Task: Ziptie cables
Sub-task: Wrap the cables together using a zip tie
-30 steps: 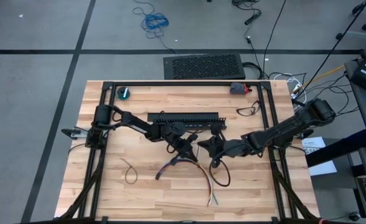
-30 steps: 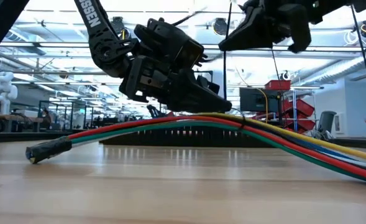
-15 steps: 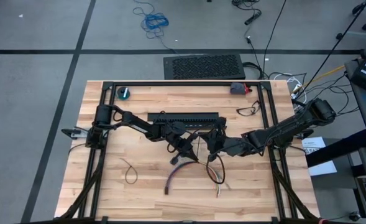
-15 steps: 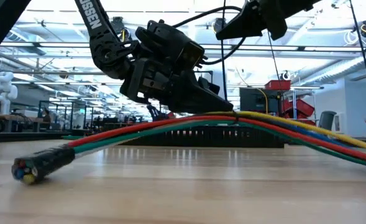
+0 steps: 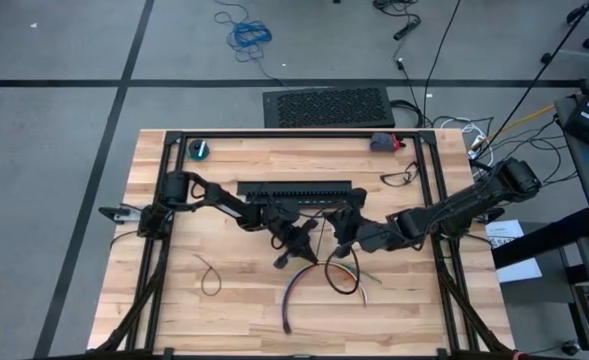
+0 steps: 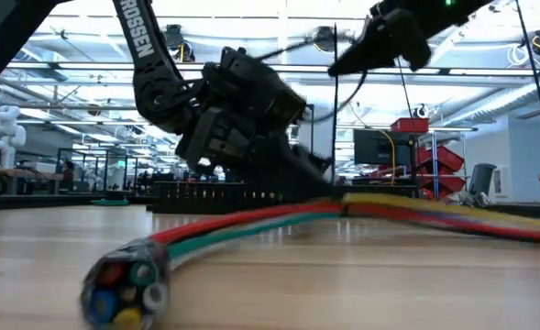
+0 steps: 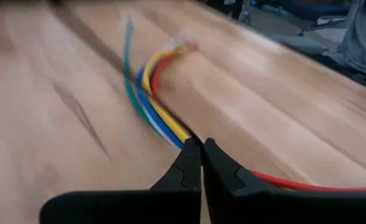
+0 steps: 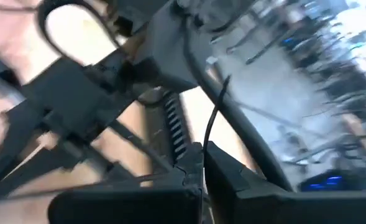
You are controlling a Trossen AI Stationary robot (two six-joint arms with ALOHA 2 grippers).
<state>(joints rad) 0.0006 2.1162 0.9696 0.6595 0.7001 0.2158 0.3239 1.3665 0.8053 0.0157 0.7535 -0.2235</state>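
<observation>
- Work surface: a light wooden butcher-block table (image 5: pixel 174 300) bordered by a black metal frame.
- Left gripper (image 5: pixel 292 243): near the middle of the table, just in front of the long black slotted duct (image 5: pixel 294 188). The left wrist view shows its two dark fingers (image 7: pixel 186 167) pressed together, nipping a thin dark ziptie where the bundle passes beneath the tips.
- The cables (image 5: pixel 304 290), a loose bundle of thin multicoloured wires (red, green, yellow, blue, white): lying on the table in the front-centre area, curving from the left gripper toward the front edge. In the low view the bundle's wrapped end (image 6: pixel 123 284) rests on the wood close to the camera, with the coloured cores showing; the rest runs back along the table to the gripper.
- In the left wrist view the far ends of the wires (image 7: pixel 151 68) fan apart on the wood.
- Right gripper (image 5: pixel 341 232): just to the right of the left gripper, raised above the table in the low view (image 6: pixel 380 41). The right wrist view shows its fingers (image 8: pixel 192 168) closed on the very thin dark ziptie strip (image 8: pixel 210 124) that stands up from the tips.
- A dark loop of the right arm's own cable hangs beside the cables below the right gripper.
- A second thin dark ziptie (image 5: pixel 209 277) lies loose on the table, well to the left of the cables.
- A pair of dark-framed glasses lies near the rear right of the table.
- A small round teal object (image 5: pixel 200 149) sits at the rear left corner.
</observation>
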